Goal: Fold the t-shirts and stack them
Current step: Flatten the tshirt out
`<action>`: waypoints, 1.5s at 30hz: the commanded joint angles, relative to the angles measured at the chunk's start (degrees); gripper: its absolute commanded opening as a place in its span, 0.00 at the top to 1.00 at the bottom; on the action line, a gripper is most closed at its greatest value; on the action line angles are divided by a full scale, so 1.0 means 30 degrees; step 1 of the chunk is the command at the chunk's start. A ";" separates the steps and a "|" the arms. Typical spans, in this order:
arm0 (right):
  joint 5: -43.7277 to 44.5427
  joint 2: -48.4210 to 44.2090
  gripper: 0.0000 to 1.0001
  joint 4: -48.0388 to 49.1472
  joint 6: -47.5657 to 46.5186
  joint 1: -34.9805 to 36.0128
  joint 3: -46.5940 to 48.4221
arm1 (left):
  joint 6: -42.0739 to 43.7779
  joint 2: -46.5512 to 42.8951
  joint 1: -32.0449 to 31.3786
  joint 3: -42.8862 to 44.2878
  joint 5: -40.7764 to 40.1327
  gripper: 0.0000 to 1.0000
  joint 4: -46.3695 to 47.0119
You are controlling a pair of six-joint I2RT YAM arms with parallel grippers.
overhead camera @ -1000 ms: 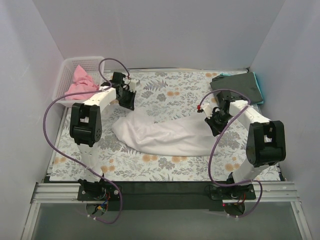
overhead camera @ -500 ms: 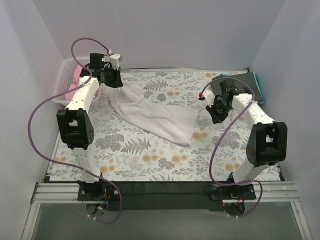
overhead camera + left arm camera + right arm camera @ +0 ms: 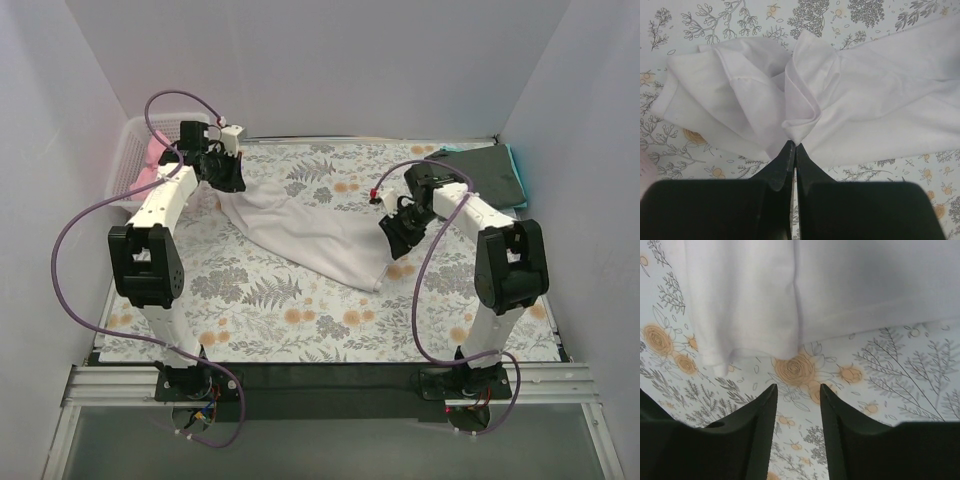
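Observation:
The large white t-shirt lies bunched in a long diagonal strip across the floral cloth, from far left to the middle. My left gripper is shut on its far-left end; the left wrist view shows the jaws pinching a fold of the white t-shirt at the left gripper's tips. My right gripper is open and empty just right of the shirt's lower end; in the right wrist view the white t-shirt's edge lies just beyond the right gripper. The pink t-shirt sits in the basket. The dark grey-green t-shirt lies folded at far right on the teal one.
The white lattice basket stands at the far left corner against the wall. White walls close in the table on three sides. The floral table cloth covers the table.
My left gripper has lifted the shirt's end and moved it a little further toward the far left, dragging the shirt along. My right gripper has moved left toward the shirt's lower end.

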 commanded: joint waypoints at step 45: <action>0.2529 -0.3473 0.99 0.2573 -0.4420 -0.1442 0.6230 | -0.1953 -0.3761 0.4912 0.2943 0.7890 1.00 0.6019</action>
